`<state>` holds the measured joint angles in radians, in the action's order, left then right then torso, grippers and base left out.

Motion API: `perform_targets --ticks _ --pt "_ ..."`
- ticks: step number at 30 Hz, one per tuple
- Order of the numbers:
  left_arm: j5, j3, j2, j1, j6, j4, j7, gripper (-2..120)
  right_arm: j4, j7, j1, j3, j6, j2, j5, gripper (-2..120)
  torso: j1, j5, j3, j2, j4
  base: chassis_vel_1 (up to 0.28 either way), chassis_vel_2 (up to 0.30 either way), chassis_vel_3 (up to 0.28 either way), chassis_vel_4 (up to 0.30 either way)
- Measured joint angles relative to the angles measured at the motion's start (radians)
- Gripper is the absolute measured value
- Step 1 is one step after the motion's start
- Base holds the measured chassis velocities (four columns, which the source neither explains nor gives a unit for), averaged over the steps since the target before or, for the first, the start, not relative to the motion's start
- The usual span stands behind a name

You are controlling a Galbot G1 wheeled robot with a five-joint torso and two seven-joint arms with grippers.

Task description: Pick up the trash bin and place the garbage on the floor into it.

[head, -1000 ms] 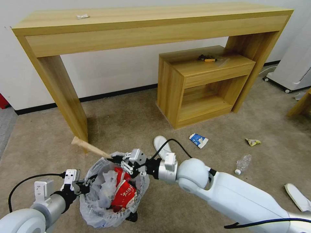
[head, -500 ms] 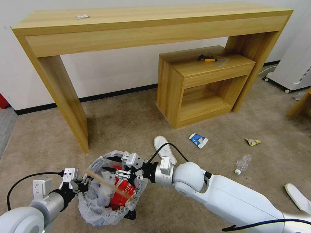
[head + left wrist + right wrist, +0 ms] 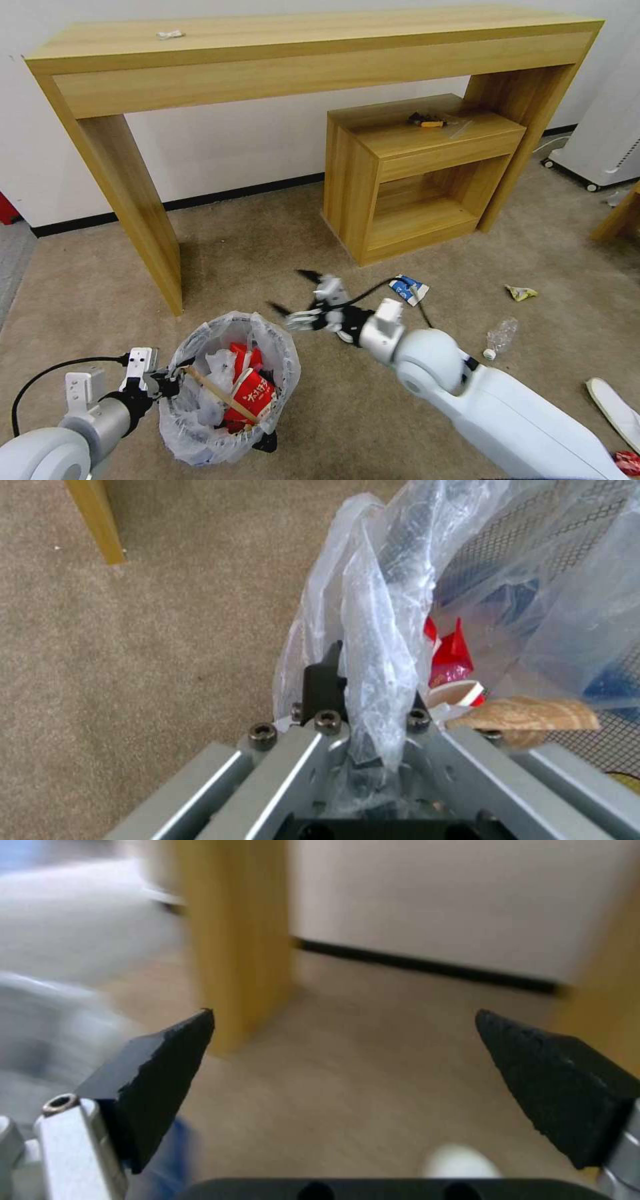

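Note:
The trash bin (image 3: 230, 427), lined with a crinkly white bag, hangs low at the left. My left gripper (image 3: 172, 385) is shut on its rim; in the left wrist view the fingers (image 3: 320, 680) pinch the bag's fold (image 3: 377, 645). Inside lie a wooden stick (image 3: 220, 395), a red-white cup (image 3: 255, 399) and red wrappers. My right gripper (image 3: 290, 291) hangs open and empty above the floor, right of the bin, its jaws wide apart in the right wrist view (image 3: 343, 1015). On the floor lie a blue-white carton (image 3: 408, 289), a yellow wrapper (image 3: 521, 292), a clear bottle (image 3: 500, 335) and a white slipper (image 3: 617, 405).
A long wooden console table (image 3: 143, 220) spans the back wall, with a low wooden cabinet (image 3: 407, 187) under its right half. A white wheeled appliance (image 3: 603, 147) stands at the far right. A grey carpet strip (image 3: 12, 257) runs along the left edge.
The right gripper let go of the wooden stick, which dropped into the bin. The right arm then drew out and swung away to the right, still open. The left gripper kept its hold.

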<state>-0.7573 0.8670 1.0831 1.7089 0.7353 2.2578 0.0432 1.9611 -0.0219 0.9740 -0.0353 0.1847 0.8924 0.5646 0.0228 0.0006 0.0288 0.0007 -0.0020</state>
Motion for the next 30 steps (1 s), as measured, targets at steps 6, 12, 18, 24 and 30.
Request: perform_targets --ticks 6,12,18,24,30 --pt "0.02 0.005 0.021 0.0 0.0 0.001 0.013 0 -0.021 -0.064 0.207 0.251 0.01 0.009 -0.033 100 0.0 -0.0002 0.0 0.0 0.0 0.0 0.0 0.0 0.0" --pt "0.042 0.012 0.03 0.004 0.0 0.003 0.027 0 -0.039 -0.145 0.374 0.454 -0.01 0.036 -0.077 100 0.0 -0.0002 0.0 0.0 -0.0002 0.0 0.0 0.0 0.0" --pt "0.054 0.012 0.031 0.007 0.0 0.008 0.041 0 -0.052 -0.21 0.47 0.579 -0.054 0.082 -0.086 100 0.0 -0.0002 0.0 0.0 0.0 0.0 0.0 0.0 0.0" --pt "0.058 0.01 0.029 0.012 0.0 0.009 0.044 0 -0.058 -0.223 0.484 0.586 -0.077 0.104 -0.1 100 0.0 -0.0003 0.0 0.0 0.0001 0.0 0.0 0.0 0.0" --pt "0.058 0.012 0.027 0.022 0.0 0.014 0.046 0 -0.062 -0.228 0.485 0.585 -0.088 0.115 -0.114 100 0.0 -0.0003 0.0 0.0 0.0002 -0.041 0.036 0.035 -0.05"
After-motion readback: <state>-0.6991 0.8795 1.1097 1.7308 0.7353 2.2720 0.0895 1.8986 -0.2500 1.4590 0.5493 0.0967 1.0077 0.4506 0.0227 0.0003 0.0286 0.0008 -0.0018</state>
